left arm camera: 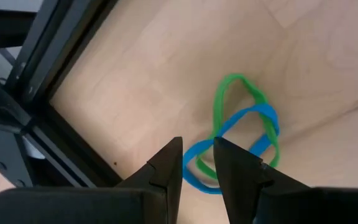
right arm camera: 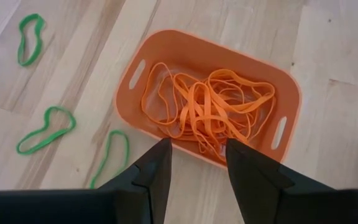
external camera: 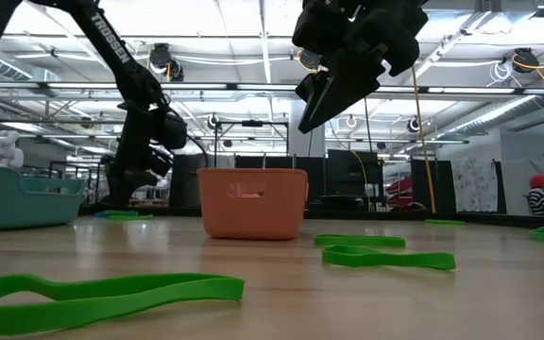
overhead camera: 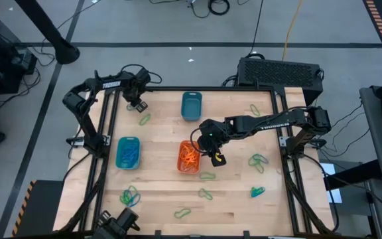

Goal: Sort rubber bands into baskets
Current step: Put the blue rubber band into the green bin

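Our right gripper above the orange basket
Both our grippers stand parted, empty; the left gripper is by tangled green-blue bands.

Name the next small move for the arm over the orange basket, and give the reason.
Probably lift the right gripper away toward a loose green band beside the orange basket. Its fingers stand apart with nothing between them, the basket already holds only orange bands, and green bands lie scattered on the table. The left gripper is over a green and blue pair.
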